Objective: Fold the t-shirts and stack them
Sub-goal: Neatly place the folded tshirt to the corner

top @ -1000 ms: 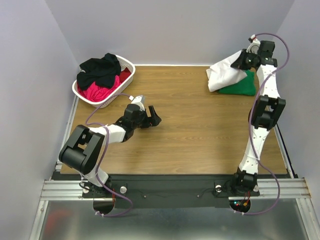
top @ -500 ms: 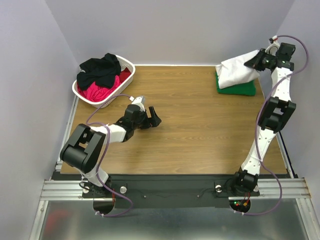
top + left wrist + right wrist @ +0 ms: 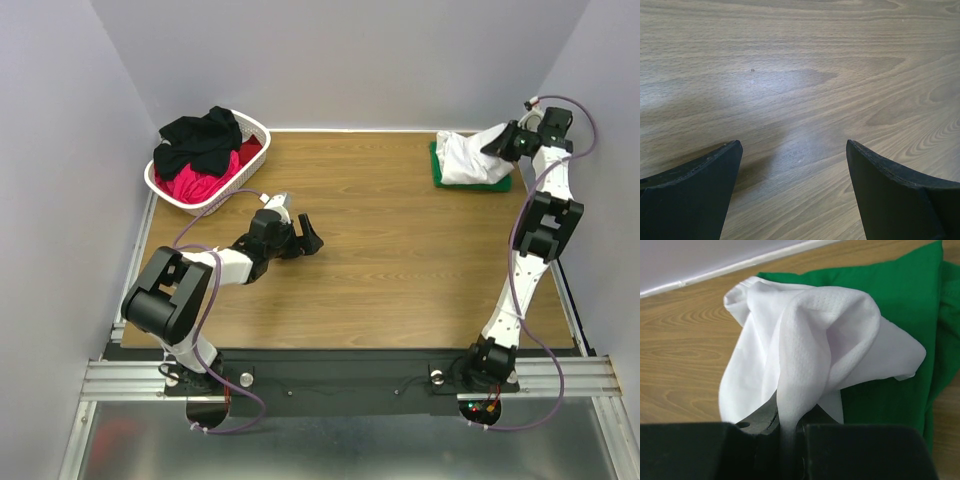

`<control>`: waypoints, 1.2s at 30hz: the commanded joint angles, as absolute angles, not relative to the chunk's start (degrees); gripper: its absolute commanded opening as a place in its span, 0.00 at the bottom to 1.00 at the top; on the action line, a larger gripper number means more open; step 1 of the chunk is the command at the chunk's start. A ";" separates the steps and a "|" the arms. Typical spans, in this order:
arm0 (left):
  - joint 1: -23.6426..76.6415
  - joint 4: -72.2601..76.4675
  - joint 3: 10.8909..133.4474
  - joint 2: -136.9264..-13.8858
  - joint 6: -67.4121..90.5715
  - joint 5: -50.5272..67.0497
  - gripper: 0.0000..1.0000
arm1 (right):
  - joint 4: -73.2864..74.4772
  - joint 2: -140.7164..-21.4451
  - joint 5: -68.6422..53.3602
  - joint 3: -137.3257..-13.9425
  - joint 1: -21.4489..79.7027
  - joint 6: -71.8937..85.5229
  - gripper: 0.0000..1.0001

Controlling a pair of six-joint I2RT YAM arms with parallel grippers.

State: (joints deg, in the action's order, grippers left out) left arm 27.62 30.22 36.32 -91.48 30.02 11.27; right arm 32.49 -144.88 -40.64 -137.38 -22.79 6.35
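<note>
Two shirts fill the basket [image 3: 190, 206] at the far-left corner of the table [image 3: 400, 270]: black shirt [image 3: 200, 140] heaped on top, red shirt [image 3: 205, 185] showing under it at the near side, both well apart from either arm. L gripper [image 3: 305, 238] [image 3: 792, 147] sits low over bare wood, left of centre, jaws spread wide w/ just wood grain between them. At the far-right corner the green shirt [image 3: 478, 185] [image 3: 890, 290] lies flat, and the white shirt [image 3: 465, 158] [image 3: 805, 340] is bunched on top of it. White covers most of the green, so from above only the left edge and a near strip show. Most of the red is buried under the black, so its shape is hard to make out. In the wrist view the tips of the R gripper [image 3: 503, 143] [image 3: 790, 427] are lost behind cloth and its own black body. Its jaws are pinched tight on a fold of the white shirt. The fold runs straight down into the narrow gap between them, and the rest drapes away from the gripper over the green, w/ a loose flap on the right side.
</note>
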 commanded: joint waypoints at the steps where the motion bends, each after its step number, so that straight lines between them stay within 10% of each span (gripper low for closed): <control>1: 27.33 31.82 36.39 -90.97 29.18 11.78 0.97 | 29.44 -145.72 -37.89 -137.64 -22.59 3.87 0.01; 2: 27.25 31.82 36.39 -90.79 29.09 11.69 0.97 | 29.27 -145.64 -37.18 -137.64 -22.59 3.61 0.06; 5: 27.33 31.64 36.39 -89.56 28.39 10.73 0.97 | 29.36 -144.33 -33.77 -136.23 -22.50 2.90 0.61; 9: 27.25 29.71 36.65 -87.11 27.25 9.23 0.97 | 29.09 -140.11 -27.52 -131.50 -22.32 1.32 1.00; 29: 27.33 24.26 32.96 -70.59 25.93 3.26 0.97 | 11.02 -97.94 -3.32 -90.03 -21.45 10.53 1.00; 36: 27.33 17.50 33.31 -60.66 25.92 -4.04 0.97 | 9.05 -82.47 2.02 -70.25 -3.72 12.29 1.00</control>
State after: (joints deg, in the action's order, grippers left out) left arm 27.62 19.92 33.21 -65.41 26.57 1.28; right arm 12.40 -88.27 -0.08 -76.79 -13.43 9.93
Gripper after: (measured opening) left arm 0.971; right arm 0.998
